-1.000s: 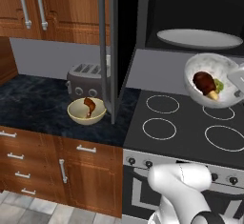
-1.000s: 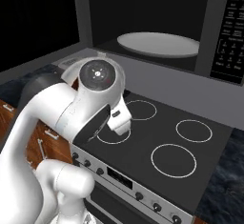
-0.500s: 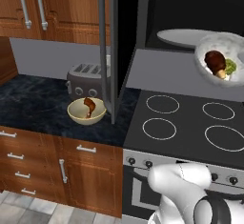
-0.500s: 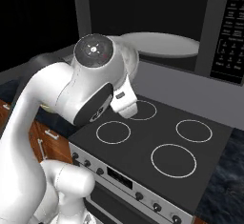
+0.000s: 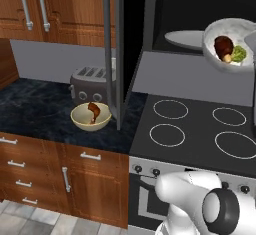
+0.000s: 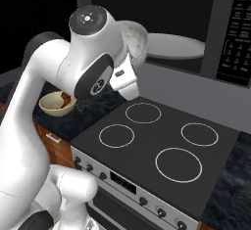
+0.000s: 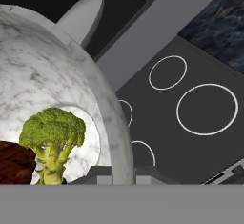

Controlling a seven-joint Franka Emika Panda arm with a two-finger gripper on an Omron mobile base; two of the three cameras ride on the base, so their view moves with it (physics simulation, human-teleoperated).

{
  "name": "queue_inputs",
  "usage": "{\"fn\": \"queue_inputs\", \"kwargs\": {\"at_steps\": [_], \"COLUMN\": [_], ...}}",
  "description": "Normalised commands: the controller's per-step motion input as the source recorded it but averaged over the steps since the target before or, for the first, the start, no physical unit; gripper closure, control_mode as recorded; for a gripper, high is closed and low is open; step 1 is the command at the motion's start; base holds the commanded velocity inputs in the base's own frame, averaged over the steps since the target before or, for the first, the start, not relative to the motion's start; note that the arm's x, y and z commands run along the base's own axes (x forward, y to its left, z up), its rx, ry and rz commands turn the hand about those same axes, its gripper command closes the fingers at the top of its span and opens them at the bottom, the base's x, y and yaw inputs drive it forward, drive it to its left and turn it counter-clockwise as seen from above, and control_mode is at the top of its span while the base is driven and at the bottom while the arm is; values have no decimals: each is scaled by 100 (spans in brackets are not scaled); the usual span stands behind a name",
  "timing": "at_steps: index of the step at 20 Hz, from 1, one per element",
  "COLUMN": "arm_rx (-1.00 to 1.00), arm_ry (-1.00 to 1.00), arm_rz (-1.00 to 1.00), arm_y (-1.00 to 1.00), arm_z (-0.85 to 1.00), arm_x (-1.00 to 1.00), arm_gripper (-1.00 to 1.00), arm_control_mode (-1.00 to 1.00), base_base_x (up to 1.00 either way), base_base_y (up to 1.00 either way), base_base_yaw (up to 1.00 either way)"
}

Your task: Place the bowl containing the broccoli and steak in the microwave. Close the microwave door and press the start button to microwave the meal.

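Now: bowl (image 5: 231,44) pinched at rim in narrow-set gripper (image 7: 110,174), level with microwave (image 5: 200,9) mouth, turntable (image 5: 186,38) just beyond; steak (image 5: 223,45), broccoli (image 7: 51,131) aboard.

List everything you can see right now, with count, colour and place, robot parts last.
bowl: one, white marbled, held up in the air at the microwave's opening
steak: one, dark brown, inside that bowl
broccoli: one, green, in the bowl beside the steak
microwave: one, black, above the stovetop, pale turntable inside
microwave door: one, dark grey, swung open over the counter
stovetop: one, black, four white rings
tan bowl: one, on the counter, brown drumstick in it
toaster: one, grey, behind the tan bowl
cabinets: brown wood, above and below the counter
arm: one, white, raised toward the microwave
gripper: shut on the bowl's rim
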Motion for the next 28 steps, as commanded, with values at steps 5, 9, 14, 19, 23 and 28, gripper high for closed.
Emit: {"fn": "queue_inputs", "kwargs": {"at_steps": [5, 9, 14, 19, 23, 28], "arm_rx": [0, 0, 7, 6, 2, 3], "arm_ry": [0, 0, 0, 0, 0, 0], "arm_rz": [-11, -11, -8, -1, 0, 0], "arm_y": [-3, -15, -29, -26, -13, -17], "arm_z": [12, 21, 19, 1, -5, 0], "arm_x": [43, 46, 55, 51, 50, 55], "arm_gripper": [100, 100, 100, 100, 100, 100], "arm_control_mode": [-100, -100, -100, -100, -100, -100], "base_base_x": [0, 0, 0, 0, 0, 0], "base_base_y": [0, 0, 0, 0, 0, 0], "base_base_yaw": [0, 0, 0, 0, 0, 0]}}
